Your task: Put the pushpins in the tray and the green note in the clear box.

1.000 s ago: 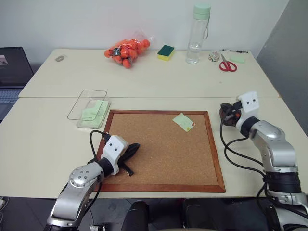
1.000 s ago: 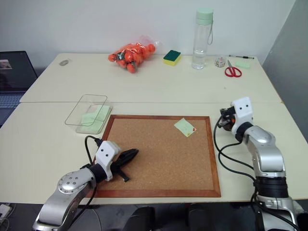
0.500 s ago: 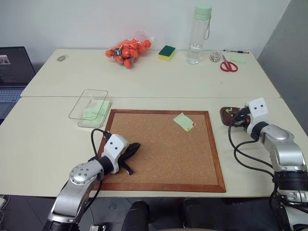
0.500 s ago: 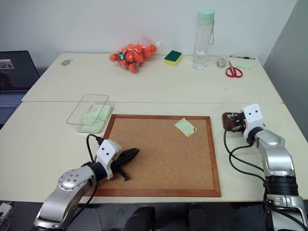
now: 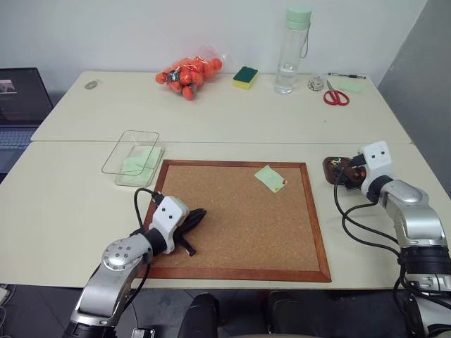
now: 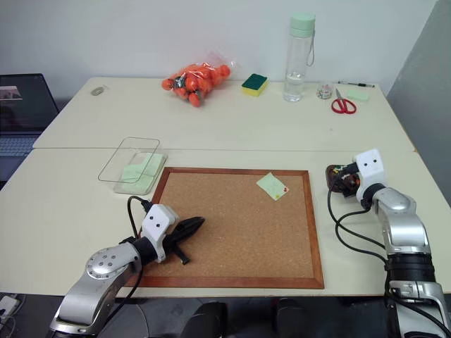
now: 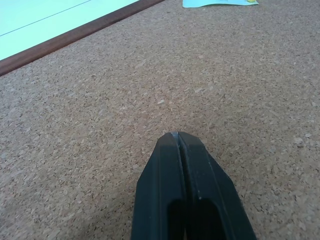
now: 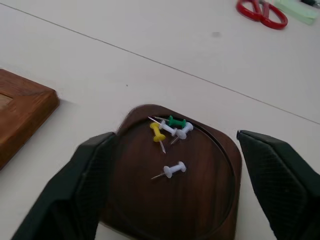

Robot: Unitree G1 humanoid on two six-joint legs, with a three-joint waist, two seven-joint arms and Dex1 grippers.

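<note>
The right gripper [image 8: 177, 190] is spread wide and holds nothing; the tray [image 8: 200, 200] lies directly under and between its fingers, with several pushpins [image 8: 170, 131] already lying in it. One red pin [image 5: 282, 184] sits on the green note [image 5: 269, 177], which lies on the cork board [image 5: 232, 232]. From the right gripper the note is to the left and a little nearer to the robot, with the board's frame between. The left gripper [image 7: 178, 137] is pressed together, empty, and rests on the cork; the note is ahead of it and to its right, well apart. The right arm seems nearer to the pin. The clear box [image 5: 130, 156] is ahead and left of the left gripper, on the counter [image 5: 232, 120].
</note>
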